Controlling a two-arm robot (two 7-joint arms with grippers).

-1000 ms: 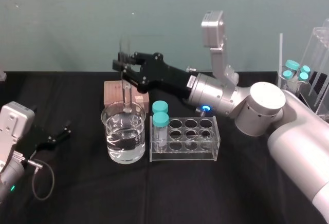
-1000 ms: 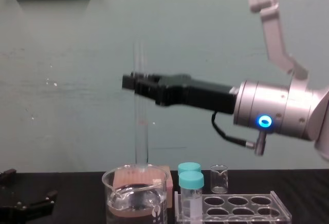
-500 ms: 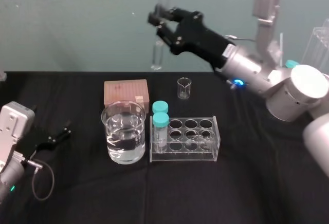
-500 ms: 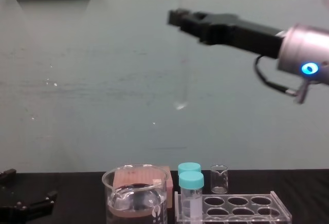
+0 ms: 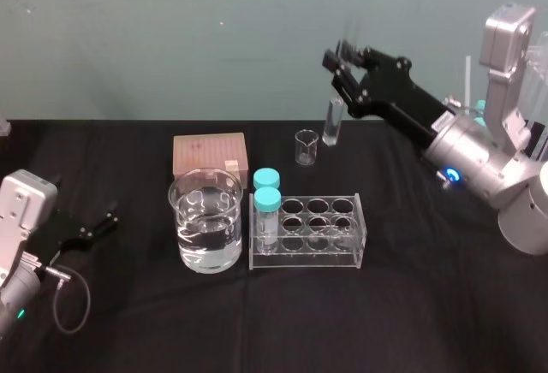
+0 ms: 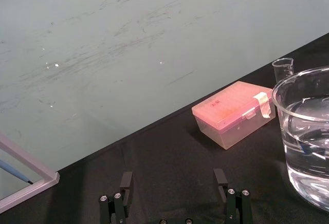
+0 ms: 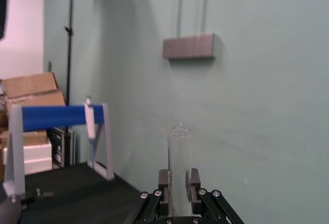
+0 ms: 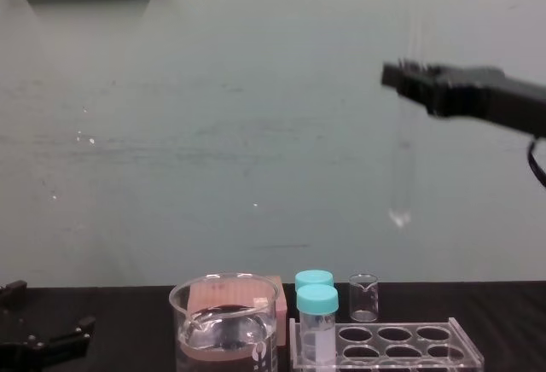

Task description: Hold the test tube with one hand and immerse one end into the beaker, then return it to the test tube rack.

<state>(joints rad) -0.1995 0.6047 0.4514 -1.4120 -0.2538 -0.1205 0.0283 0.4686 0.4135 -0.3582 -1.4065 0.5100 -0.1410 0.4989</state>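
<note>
head view, test tube: upright and pinched near its upper part by the right gripper. it hangs straight down under the fingertips, rounded end in the air, touching nothing on the table.
right gripper: closed on the test tube, one finger on each side of the glass. it is held high and reaches in from the robot's right.
test tube rack: on the table below the right gripper, a little to its left and nearer the robot, well apart from the tube's lower end.
teal-capped vials: two, standing in the rack's end holes, on the side away from the right gripper.
beaker: farther to the right gripper's left, just beside the rack, partly filled with clear liquid.
tiny beaker: low under the right gripper, behind the rack, slightly left of the hanging tube.
pink box: behind the beaker.
left gripper: far off to the right gripper's left, low by the table, fingers spread apart.
</note>
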